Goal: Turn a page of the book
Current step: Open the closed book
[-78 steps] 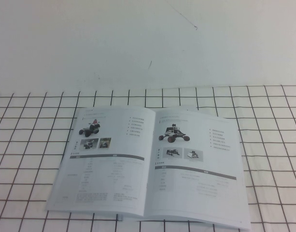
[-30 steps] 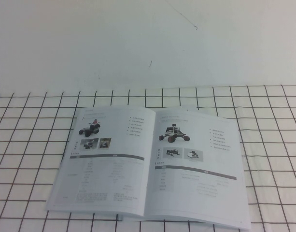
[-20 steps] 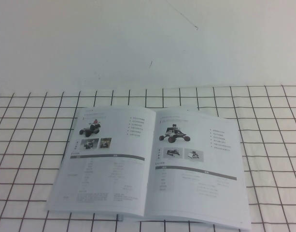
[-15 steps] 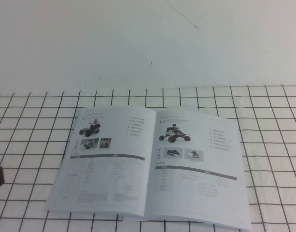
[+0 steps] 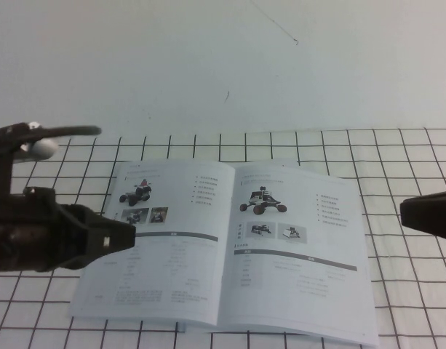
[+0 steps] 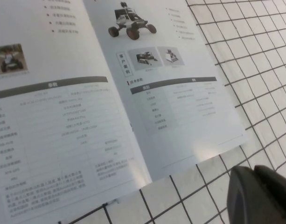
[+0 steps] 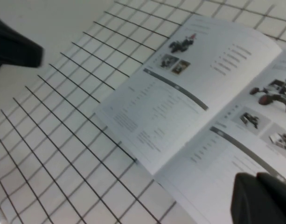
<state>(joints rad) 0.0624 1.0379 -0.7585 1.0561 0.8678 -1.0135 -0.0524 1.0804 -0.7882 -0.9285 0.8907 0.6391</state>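
Both arms have entered the scene since the earliest frames, where only the book lay on the gridded table (image 5: pixel 397 153). The left gripper (image 5: pixel 117 236) reaches in over the book's (image 5: pixel 223 247) left outer edge; the right gripper (image 5: pixel 426 212) hangs just beyond the book's right edge, apart from it. Both grippers' fingers are closed. The book lies open and flat between the two grippers, unmoved, its right-hand page (image 5: pixel 299 254) untouched. The step in hand appears to be the approach; the next move likely calls for one gripper to descend onto a page's free edge and lift it.
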